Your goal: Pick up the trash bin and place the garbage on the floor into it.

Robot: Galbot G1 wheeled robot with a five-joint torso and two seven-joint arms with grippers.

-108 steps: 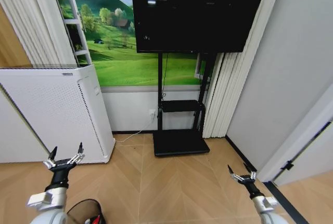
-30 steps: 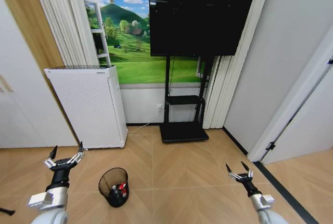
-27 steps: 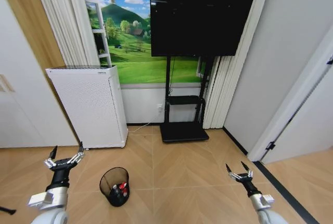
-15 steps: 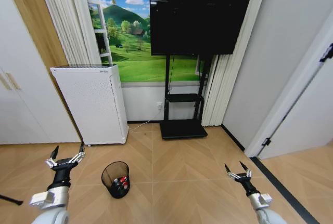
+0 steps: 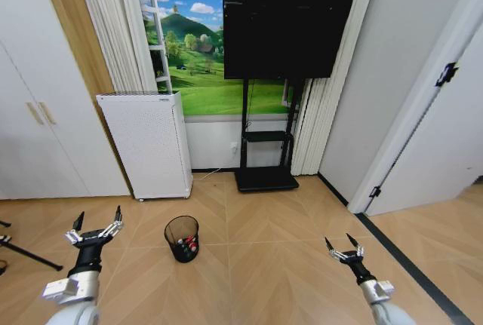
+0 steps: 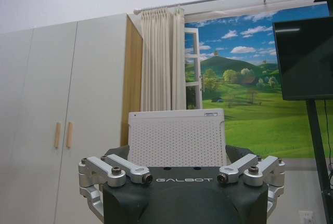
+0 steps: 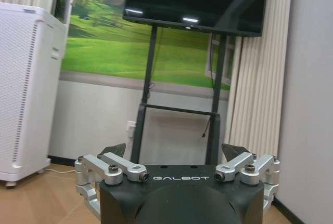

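Black mesh trash bin stands upright on the floor, garbage inside, ahead and nearer the left gripper; right gripper well apart. Both fingers spread, empty.

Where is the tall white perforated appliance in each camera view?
Head view: the tall white perforated appliance stands against the wall behind the black wire-mesh trash bin.
Left wrist view: the appliance stands before the beige curtain.
Right wrist view: the appliance stands on the wooden floor by the wall.
Shared landmark: the black television on its stand, beside it in all three.
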